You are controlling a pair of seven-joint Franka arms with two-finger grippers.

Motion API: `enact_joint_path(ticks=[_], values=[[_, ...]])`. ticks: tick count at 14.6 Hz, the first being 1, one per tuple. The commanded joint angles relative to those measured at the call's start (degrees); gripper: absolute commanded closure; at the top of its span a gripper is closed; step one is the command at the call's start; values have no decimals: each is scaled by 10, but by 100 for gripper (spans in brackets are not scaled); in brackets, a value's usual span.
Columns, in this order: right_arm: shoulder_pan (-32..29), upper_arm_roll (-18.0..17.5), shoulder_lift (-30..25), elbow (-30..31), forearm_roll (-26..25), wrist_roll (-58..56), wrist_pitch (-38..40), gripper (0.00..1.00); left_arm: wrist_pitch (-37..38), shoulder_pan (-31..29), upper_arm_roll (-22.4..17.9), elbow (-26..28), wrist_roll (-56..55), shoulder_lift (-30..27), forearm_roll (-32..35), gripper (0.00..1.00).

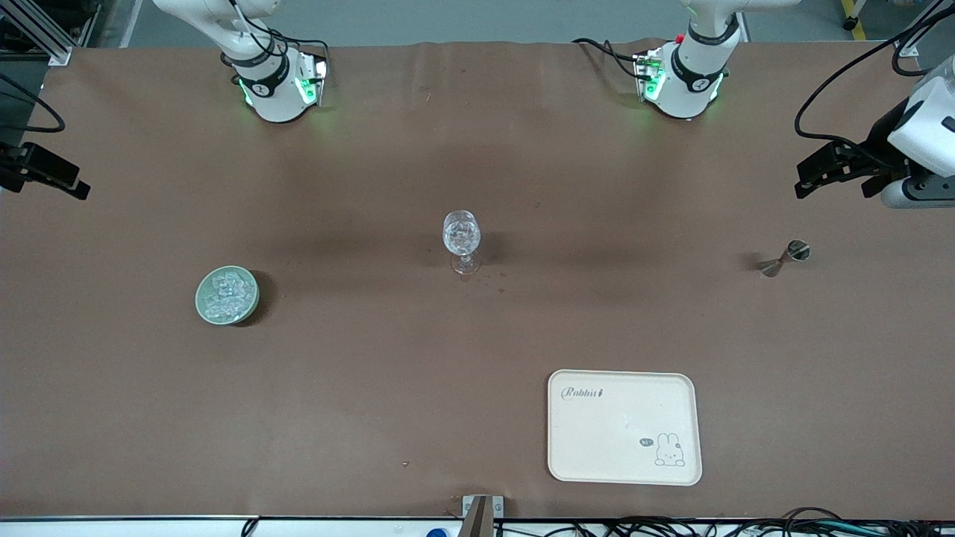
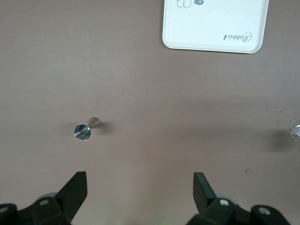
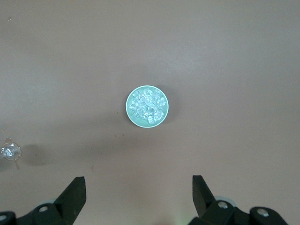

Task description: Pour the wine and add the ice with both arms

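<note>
A clear cut-pattern wine glass (image 1: pixel 462 239) stands upright at the table's middle. The ice (image 1: pixel 227 294) is a heap of small clear cubes in a pale green bowl (image 1: pixel 203 306) toward the right arm's end. Wine is out of view. My right gripper (image 3: pixel 138 180) hangs open and empty high over the table, with the ice (image 3: pixel 147 106) below it; in the front view the right gripper (image 1: pixel 45 179) shows at the edge. My left gripper (image 2: pixel 140 178) is also open and empty, high above a small steel jigger (image 2: pixel 83 131). The left gripper (image 1: pixel 839 183) sits at the other edge.
The jigger (image 1: pixel 783 259) stands toward the left arm's end, level with the glass. A cream tray (image 1: pixel 574 447) with a rabbit drawing lies nearer the front camera. The glass shows at the edge of both wrist views (image 2: pixel 295 132) (image 3: pixel 10 151).
</note>
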State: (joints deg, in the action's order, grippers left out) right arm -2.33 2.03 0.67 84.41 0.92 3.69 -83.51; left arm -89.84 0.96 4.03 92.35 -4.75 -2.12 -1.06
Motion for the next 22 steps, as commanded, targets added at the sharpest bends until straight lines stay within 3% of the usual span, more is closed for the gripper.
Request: enact_joint_path(ticks=[1,5,11,13,16,22], values=[[0,-3,-13,13,-4,-1,-1,0,6,5,-2,0,-5,-3,11,0],[0,-3,-13,14,-4,-1,-2,0,8,5,-3,-1,2,3,10,0],[-2,-1,-13,50,-14,1,-41,0,6,16,-89,-16,-11,48,-24,0],[-5,-1,-12,88,-18,1,-74,0,2,17,-140,-39,-27,88,-66,0],[-7,0,-2,162,-24,1,-148,0,1,18,-246,-74,-67,175,-181,0],[-7,4,43,309,-26,11,-355,0,-2,14,-414,-72,-74,343,-361,0]])
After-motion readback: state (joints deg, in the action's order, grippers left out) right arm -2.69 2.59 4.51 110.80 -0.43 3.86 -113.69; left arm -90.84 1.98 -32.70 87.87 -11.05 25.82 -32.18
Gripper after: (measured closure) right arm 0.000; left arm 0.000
